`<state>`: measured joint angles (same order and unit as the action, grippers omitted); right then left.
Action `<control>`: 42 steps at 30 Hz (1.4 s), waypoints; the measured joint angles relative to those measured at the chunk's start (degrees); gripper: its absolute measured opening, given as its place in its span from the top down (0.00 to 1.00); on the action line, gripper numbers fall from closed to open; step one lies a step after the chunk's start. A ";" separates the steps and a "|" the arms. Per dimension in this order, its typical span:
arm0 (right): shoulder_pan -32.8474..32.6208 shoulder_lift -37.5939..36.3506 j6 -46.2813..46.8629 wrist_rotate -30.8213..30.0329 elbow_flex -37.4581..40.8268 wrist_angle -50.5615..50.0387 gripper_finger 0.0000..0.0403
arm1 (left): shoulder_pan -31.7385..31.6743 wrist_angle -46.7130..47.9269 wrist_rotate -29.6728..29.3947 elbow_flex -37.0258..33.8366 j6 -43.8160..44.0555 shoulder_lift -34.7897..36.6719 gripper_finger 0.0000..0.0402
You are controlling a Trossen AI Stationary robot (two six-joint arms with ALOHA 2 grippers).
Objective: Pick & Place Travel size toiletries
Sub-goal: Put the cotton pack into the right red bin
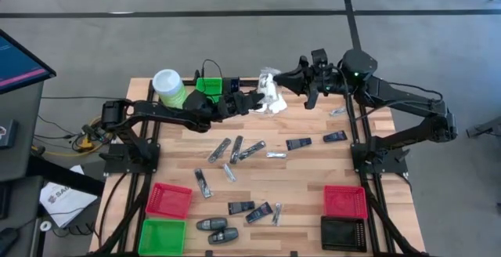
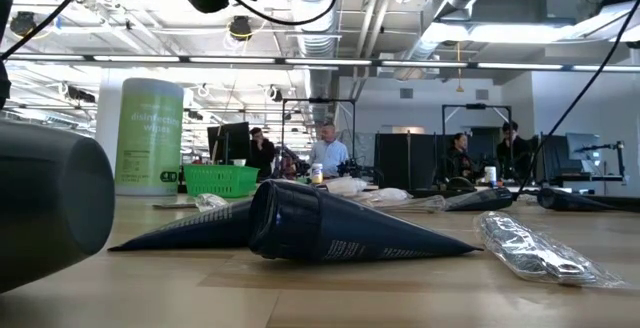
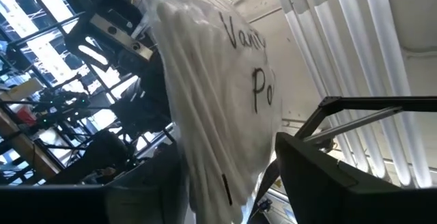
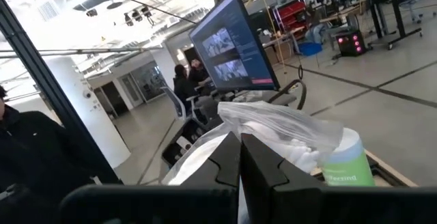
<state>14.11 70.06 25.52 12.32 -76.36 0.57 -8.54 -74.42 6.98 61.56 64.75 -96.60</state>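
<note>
A white crinkly sachet (image 1: 271,96) with dark handwriting (image 3: 249,60) hangs above the table's far edge between my two grippers. My right gripper (image 1: 276,81) is shut on it from the right. My left gripper (image 1: 255,101) reaches in from the left and stands open, one finger (image 3: 147,190) on each side of the sachet (image 3: 212,115). Other toiletries lie flat on the wood: silvery tubes (image 1: 236,149), dark packets (image 1: 298,143) and black oval pieces (image 1: 211,226). In the low view a dark blue packet (image 2: 330,230) and a clear sachet (image 2: 530,250) lie close by. My left gripper has the sachet's lower part (image 3: 225,183) filling the gap between its fingers, which slant upward. I cannot tell whether the fingers touch it. My right gripper pinches a bunched part of the sachet's clear wrapper (image 4: 263,125) between its two shut fingers (image 4: 222,162), coming in about level from the table's right. The sachet is lifted clear of the table.
A tall green canister (image 1: 168,87) with a white lid and a small green basket (image 1: 209,85) stand at the far left. Red (image 1: 168,198) and green (image 1: 162,235) bins sit near left, red (image 1: 345,200) and black (image 1: 343,232) bins near right. People are in the room beyond.
</note>
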 joint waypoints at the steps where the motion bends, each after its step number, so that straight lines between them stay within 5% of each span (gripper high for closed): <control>1: 0.00 0.00 0.02 0.01 0.00 -0.14 1.00 | 0.00 0.02 0.04 0.00 -0.01 0.00 0.53; 21: -0.15 0.00 0.78 1.51 0.00 -0.88 0.97 | -0.01 0.03 2.36 0.00 -0.28 0.00 0.91; 42: 4.05 -5.75 15.06 12.79 -0.04 -11.10 0.53 | -0.01 1.20 11.89 -0.02 2.08 0.00 0.94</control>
<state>18.16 64.31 40.58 25.11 -76.40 -10.53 -8.55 -73.22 18.88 61.54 66.83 -96.60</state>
